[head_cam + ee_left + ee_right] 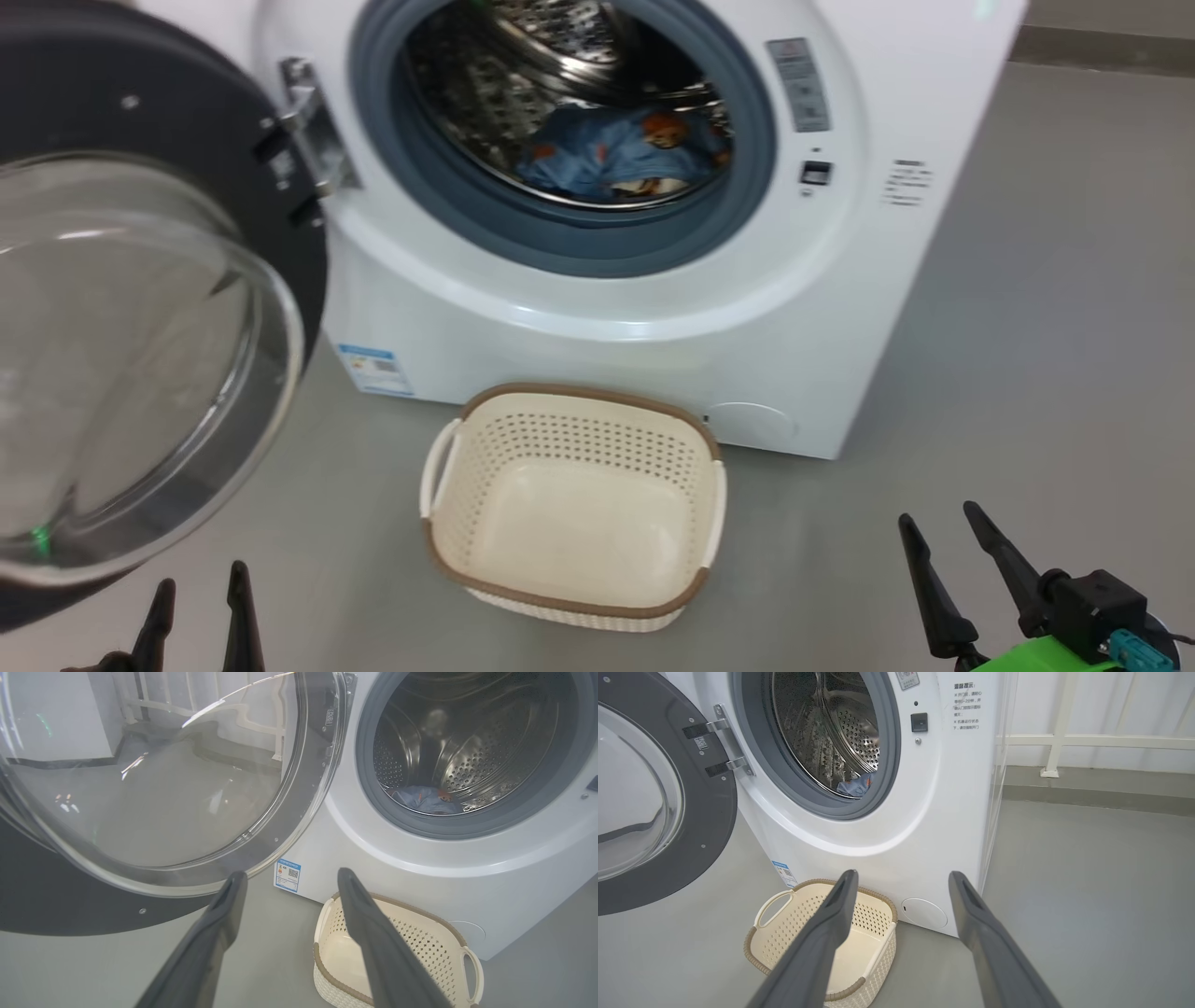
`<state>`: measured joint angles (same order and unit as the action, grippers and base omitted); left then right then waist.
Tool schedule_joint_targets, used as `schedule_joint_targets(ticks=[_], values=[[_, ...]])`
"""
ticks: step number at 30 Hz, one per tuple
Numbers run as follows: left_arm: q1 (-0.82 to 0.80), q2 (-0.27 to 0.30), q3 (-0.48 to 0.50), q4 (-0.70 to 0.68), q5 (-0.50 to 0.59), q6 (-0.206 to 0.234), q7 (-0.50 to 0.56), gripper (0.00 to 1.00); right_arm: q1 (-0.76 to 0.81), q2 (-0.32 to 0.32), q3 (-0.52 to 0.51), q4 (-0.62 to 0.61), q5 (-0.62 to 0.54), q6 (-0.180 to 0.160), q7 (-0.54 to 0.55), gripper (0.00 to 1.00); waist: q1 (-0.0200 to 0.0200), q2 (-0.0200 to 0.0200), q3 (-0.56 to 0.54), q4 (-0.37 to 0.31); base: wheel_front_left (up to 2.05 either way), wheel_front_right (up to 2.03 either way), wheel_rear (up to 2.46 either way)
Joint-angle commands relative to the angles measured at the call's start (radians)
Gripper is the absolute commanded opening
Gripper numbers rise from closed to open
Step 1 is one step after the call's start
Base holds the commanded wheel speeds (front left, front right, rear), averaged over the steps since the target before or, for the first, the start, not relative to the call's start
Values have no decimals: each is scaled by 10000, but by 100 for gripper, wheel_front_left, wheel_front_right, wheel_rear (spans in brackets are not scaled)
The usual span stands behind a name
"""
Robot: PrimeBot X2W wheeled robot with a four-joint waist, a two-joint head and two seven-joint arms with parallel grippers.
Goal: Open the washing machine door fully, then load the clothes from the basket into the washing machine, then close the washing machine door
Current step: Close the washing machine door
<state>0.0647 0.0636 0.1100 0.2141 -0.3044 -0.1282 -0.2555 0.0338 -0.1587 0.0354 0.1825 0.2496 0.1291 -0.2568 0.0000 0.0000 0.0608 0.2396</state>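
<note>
Grey smooth floor (1027, 373) runs under and around the washing machine (653, 317), with a white railing (1064, 742) against the wall behind it in the right wrist view. Machine: white, front-loading, standing upright on the floor. The washing machine door (187, 121) is swung wide open to the left of the opening in the head view, carried on a metal hinge (313, 140); its domed glass window (121, 355) bulges toward the camera inside the black rim. The grey gasket (560, 243) and perforated steel drum (560, 56) are fully exposed. The clothes (607, 154), light blue with orange-brown print, lie in a low bundle at the bottom of the drum, behind the gasket lip. The basket (579, 392) stands upright on the floor just in front of the machine's lower panel, between a blue label (373, 369) at the lower corner and a round cover (752, 425); its cream bottom is bare. Whether the basket touches the machine cannot be told. Left gripper (202, 574): at the lower left of the head view, below the open door, jaws spread apart, nothing between them, touching nothing. Right gripper (937, 512): at the lower right, well apart from the basket, jaws likewise spread and holding nothing. Both wrist views confirm two separated fingers with open floor and basket showing between them.
</note>
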Motion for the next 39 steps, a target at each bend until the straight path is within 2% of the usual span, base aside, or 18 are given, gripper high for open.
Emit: schedule_joint_targets(ticks=[1, 7, 14, 31, 32, 33, 34, 35, 36, 37, 39], values=[[-117, 100, 373, -225, -9, -25, -63, 100, -388, -144, 291, -192, 93, 16, -49, 100, 0, 0, 24, 750, 0, 0, 0], [8, -12, 542, -159, 10, -25, -63, 100, -478, -235, 585, -75, 155, 16, -49, 100, 0, 0, -43, 1924, 0, 0, 0], [170, -94, 578, -184, 68, -25, -63, 100, -601, -296, 874, -19, 182, 16, -49, 100, 0, 0, -104, 2754, 0, 0, 0], [350, -132, 974, -598, -656, 13, -63, 100, -1344, -421, 1516, 294, 323, 16, -49, 100, 0, 0, 115, 2899, 0, 0, 0], [319, -132, 1000, -634, -788, 10, -63, 92, -1319, -411, 1508, 294, 333, 16, -49, 100, 0, 0, 111, 2894, 0, 0, 0], [319, -132, 1000, -634, -788, 10, -63, 92, -1319, -411, 1508, 294, 333, 16, -49, 100, 0, 0, 111, 2894, 0, 0, 0], [271, -132, 1030, -697, -927, 6, -63, 47, -1285, -397, 1485, 292, 341, 16, -49, 100, 0, 0, 110, 2889, 0, 0, 0], [203, -132, 1107, -808, -1054, 1, -63, 36, -1243, -384, 1453, 279, 343, 16, -49, 100, 0, 0, 114, 2884, 0, 0, 0], [115, -132, 1248, -961, -1147, -4, -63, 16, -1192, -370, 1409, 261, 340, 16, -49, 100, 0, 0, 122, 2878, 0, 0, 0], [23, -132, 1386, -1114, -1220, -9, -63, 0, -1139, -352, 1350, 240, 331, 16, -49, 100, 0, 0, 132, 2869, 0, 0, 0], [-232, -124, 1676, -1456, -1279, -17, -63, 0, -1019, -318, 1241, 190, 305, 16, -49, 100, 0, 0, 150, 2849, 0, 0, 0]])
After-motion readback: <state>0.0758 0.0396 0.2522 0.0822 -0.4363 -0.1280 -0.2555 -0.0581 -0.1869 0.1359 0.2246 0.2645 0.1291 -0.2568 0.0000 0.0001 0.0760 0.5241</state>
